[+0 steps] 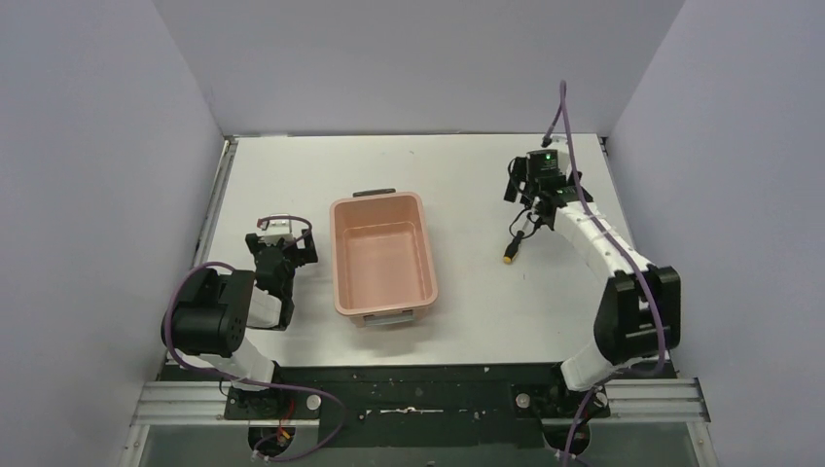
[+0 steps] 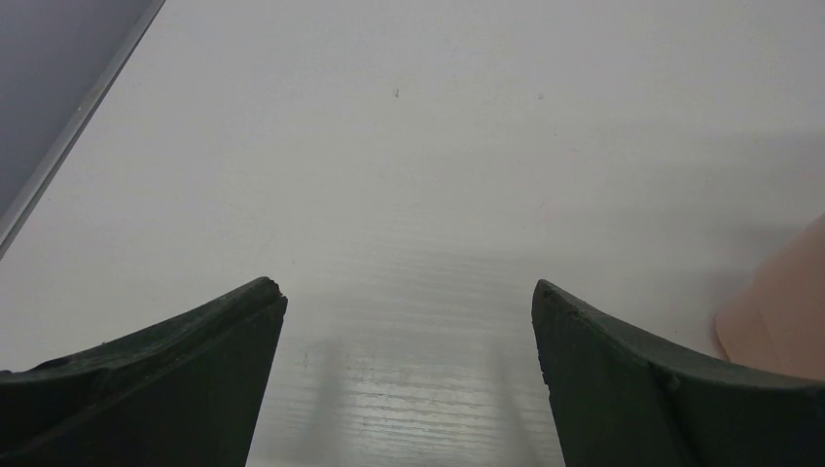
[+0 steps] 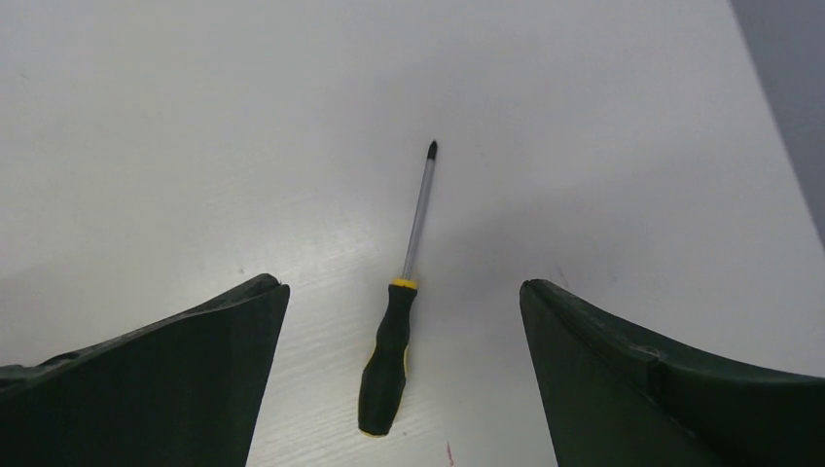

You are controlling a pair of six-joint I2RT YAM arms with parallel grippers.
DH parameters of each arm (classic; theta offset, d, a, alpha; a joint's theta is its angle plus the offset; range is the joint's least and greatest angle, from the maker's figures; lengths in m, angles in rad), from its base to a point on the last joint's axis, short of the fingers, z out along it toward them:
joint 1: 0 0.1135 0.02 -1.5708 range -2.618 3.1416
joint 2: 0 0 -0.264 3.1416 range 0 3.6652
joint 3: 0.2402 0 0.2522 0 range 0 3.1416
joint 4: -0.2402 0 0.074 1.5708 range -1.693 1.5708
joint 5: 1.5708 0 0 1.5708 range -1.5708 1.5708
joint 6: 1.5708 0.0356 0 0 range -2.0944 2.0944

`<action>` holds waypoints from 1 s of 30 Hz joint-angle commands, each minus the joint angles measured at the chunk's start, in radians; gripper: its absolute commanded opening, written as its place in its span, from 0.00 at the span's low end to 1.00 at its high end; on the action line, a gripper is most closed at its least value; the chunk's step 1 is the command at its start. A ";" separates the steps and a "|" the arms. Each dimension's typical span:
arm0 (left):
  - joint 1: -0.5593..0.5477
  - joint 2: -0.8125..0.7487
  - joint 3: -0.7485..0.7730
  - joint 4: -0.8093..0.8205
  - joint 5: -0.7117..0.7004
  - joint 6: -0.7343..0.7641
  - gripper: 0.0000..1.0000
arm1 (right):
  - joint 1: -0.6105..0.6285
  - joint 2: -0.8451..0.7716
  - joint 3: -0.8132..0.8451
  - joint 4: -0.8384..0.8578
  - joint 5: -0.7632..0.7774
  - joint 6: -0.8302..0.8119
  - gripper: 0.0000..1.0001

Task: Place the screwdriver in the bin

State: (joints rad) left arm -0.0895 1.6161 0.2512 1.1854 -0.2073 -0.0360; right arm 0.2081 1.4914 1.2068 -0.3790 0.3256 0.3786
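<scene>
The screwdriver (image 1: 515, 244) lies flat on the white table, right of the bin (image 1: 338, 255). In the right wrist view the screwdriver (image 3: 387, 352) has a black handle with yellow ends and a thin metal shaft pointing away. My right gripper (image 1: 526, 212) hangs over it, and in its wrist view the right gripper (image 3: 401, 287) is open with a finger on each side of the handle, not touching it. The salmon-pink bin is empty. My left gripper (image 1: 280, 255) sits low, left of the bin; in its wrist view the left gripper (image 2: 408, 287) is open and empty.
The bin's pink corner (image 2: 783, 326) shows at the right edge of the left wrist view. Grey walls close the table on the left, back and right. A metal rail (image 1: 216, 209) runs along the table's left edge.
</scene>
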 commanded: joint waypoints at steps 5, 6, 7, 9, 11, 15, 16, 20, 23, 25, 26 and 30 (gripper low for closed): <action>0.005 -0.007 0.002 0.026 0.013 0.009 0.97 | -0.059 0.340 0.059 -0.083 -0.241 0.002 0.81; 0.005 -0.007 0.002 0.026 0.013 0.009 0.97 | -0.059 0.370 0.054 -0.078 -0.245 0.004 0.78; 0.005 -0.007 0.002 0.025 0.013 0.010 0.97 | -0.059 0.380 0.044 -0.071 -0.246 0.007 0.75; 0.005 -0.006 0.002 0.026 0.013 0.009 0.97 | -0.059 0.396 0.017 -0.050 -0.247 0.009 0.65; 0.006 -0.006 0.002 0.025 0.013 0.009 0.97 | -0.059 0.403 0.003 -0.047 -0.244 0.005 0.40; 0.005 -0.007 0.002 0.026 0.013 0.010 0.97 | -0.058 0.370 0.035 -0.118 -0.222 -0.028 0.00; 0.005 -0.007 0.002 0.026 0.013 0.009 0.97 | -0.057 0.349 0.057 -0.147 -0.214 -0.039 0.00; 0.005 -0.007 0.002 0.026 0.012 0.009 0.97 | -0.038 0.253 0.205 -0.297 -0.208 -0.068 0.00; 0.005 -0.006 0.002 0.025 0.013 0.010 0.97 | -0.004 0.192 0.327 -0.409 -0.227 -0.070 0.00; 0.005 -0.007 0.002 0.025 0.013 0.010 0.97 | 0.032 0.161 0.401 -0.459 -0.248 -0.053 0.00; 0.005 -0.007 0.002 0.026 0.013 0.009 0.97 | 0.059 0.148 0.438 -0.475 -0.256 -0.039 0.00; 0.005 -0.007 0.002 0.026 0.013 0.009 0.97 | 0.263 0.119 0.551 -0.450 -0.261 0.027 0.00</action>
State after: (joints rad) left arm -0.0895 1.6161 0.2512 1.1854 -0.2070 -0.0364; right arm 0.2916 1.6806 1.6508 -0.7929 0.0902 0.3496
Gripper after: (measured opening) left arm 0.974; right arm 0.209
